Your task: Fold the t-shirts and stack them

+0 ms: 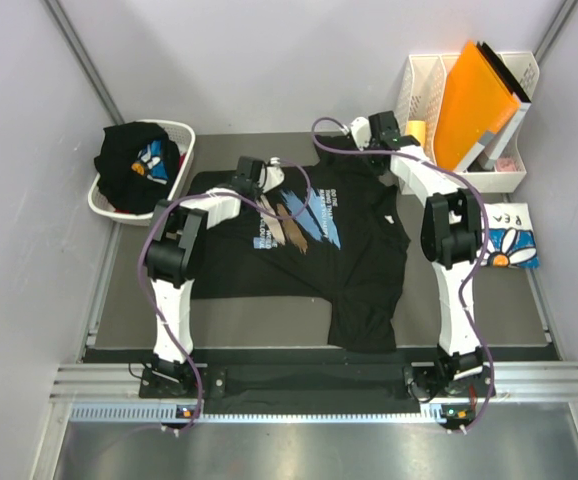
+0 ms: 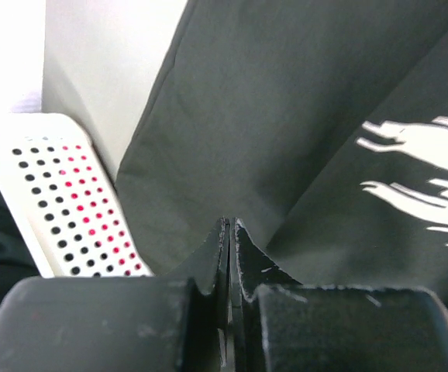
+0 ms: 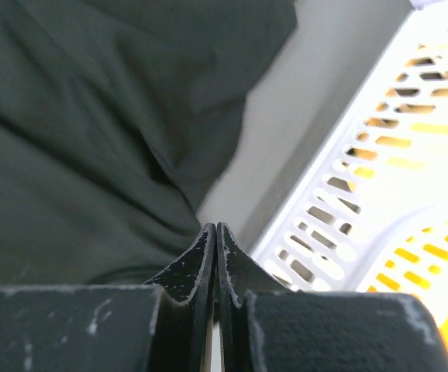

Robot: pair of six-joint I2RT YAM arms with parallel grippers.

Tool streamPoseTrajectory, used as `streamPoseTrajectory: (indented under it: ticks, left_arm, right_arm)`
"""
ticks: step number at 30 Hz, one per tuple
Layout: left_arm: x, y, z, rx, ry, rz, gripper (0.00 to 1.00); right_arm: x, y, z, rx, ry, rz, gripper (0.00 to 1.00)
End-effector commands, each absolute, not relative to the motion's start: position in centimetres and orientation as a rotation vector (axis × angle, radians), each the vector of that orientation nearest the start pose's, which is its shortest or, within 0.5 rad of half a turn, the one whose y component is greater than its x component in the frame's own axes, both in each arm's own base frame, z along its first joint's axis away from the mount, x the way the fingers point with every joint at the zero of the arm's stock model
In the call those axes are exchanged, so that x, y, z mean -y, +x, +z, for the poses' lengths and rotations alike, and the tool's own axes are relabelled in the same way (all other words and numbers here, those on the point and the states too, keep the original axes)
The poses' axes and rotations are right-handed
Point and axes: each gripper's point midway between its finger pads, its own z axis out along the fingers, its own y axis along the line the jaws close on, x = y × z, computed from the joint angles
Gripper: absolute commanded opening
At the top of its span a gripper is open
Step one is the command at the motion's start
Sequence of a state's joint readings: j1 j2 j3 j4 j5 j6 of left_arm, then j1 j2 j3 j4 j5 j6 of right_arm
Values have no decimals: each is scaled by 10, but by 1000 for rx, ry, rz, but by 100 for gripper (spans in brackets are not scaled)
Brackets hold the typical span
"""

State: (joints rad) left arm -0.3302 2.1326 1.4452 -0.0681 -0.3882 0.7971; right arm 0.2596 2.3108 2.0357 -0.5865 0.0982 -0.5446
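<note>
A black t-shirt with a blue, white and tan brush-stroke print lies spread out on the table. My left gripper is shut at its far left edge, fingertips down at the black cloth, and no fabric shows between the jaws. Shut too, my right gripper is at the shirt's far right corner, tips beside the dark cloth. More black tees are heaped in the basket. A folded white tee with a blue daisy print lies at the right.
The white laundry basket stands at the back left; its perforated wall is close to my left gripper. A white file rack holding an orange folder stands at the back right, its slotted side near my right gripper.
</note>
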Motion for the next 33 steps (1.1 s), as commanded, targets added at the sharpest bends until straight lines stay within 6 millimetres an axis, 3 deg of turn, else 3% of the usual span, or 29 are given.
streamPoseTrajectory:
  ticks: [1, 9, 17, 25, 33]
  left_arm:
    - [104, 547, 91, -2014, 968, 551, 0]
    - [100, 555, 75, -2024, 1044, 614, 0]
    - [102, 558, 72, -2005, 1083, 675, 0]
    - [120, 551, 90, -1962, 1099, 667, 0]
    - [119, 529, 116, -1934, 1105, 645, 0]
  right_arm:
    - [-137, 588, 89, -2233, -856, -123, 0]
    - [-142, 599, 68, -2246, -871, -141, 0]
    - [-128, 595, 37, -2304, -924, -224, 0]
    - [-119, 610, 29, -2256, -954, -356, 0]
    - [-103, 636, 21, -2175, -981, -559, 0]
